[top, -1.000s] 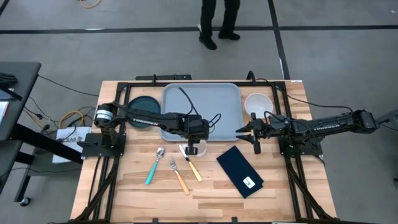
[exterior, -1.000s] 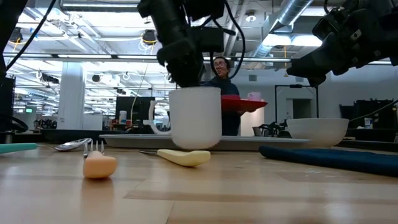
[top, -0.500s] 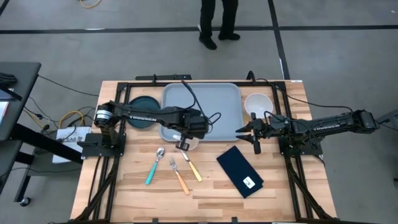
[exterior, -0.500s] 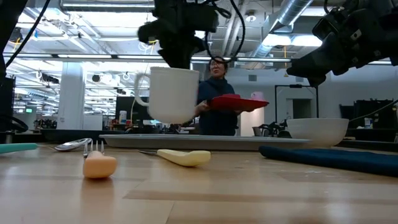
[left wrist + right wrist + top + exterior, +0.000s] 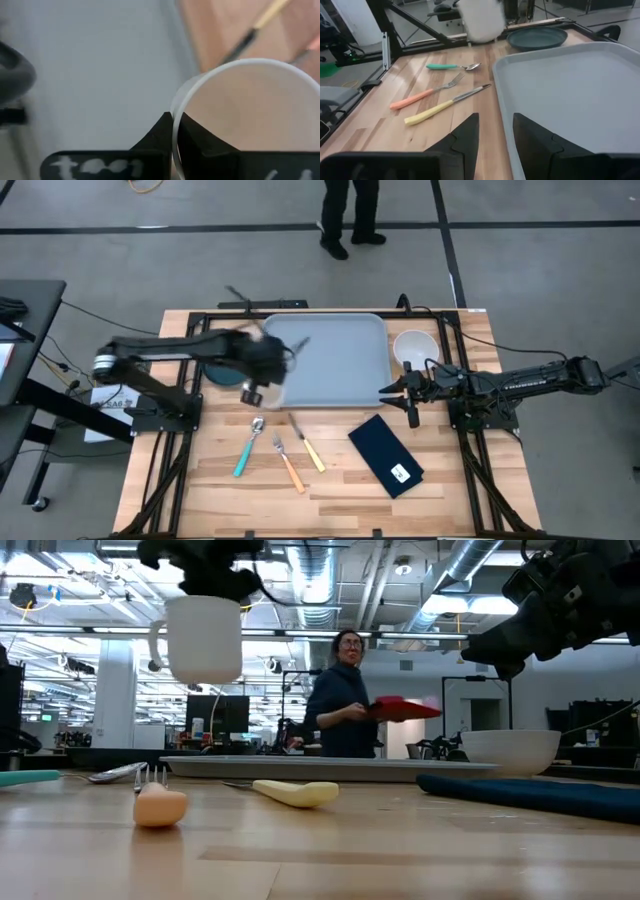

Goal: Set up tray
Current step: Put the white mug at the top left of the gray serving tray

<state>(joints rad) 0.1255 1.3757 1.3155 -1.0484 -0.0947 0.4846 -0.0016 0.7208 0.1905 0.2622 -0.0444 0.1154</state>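
Setup barely begun: my left pincer [image 5: 172,145], clamped on the white ceramic mug's [image 5: 204,637] rim, probably hovers beside the bare grey-blue plastic tray [image 5: 340,360].

The tray [image 5: 580,95] looks like smooth matt plastic. The surface [image 5: 340,480] is pale planked wood. The mug [image 5: 204,638] is glossy white ceramic; the napkin [image 5: 385,455] seems dark cloth.

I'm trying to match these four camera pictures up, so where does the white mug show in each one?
High view: the mug hangs under the left gripper, blurred, by the tray's left edge.
Low view: upper left, lifted off the table.
Left wrist view: lower right, rim pinched between the fingers.
Right wrist view: top centre, blurred.
Shared landmark: the tray.
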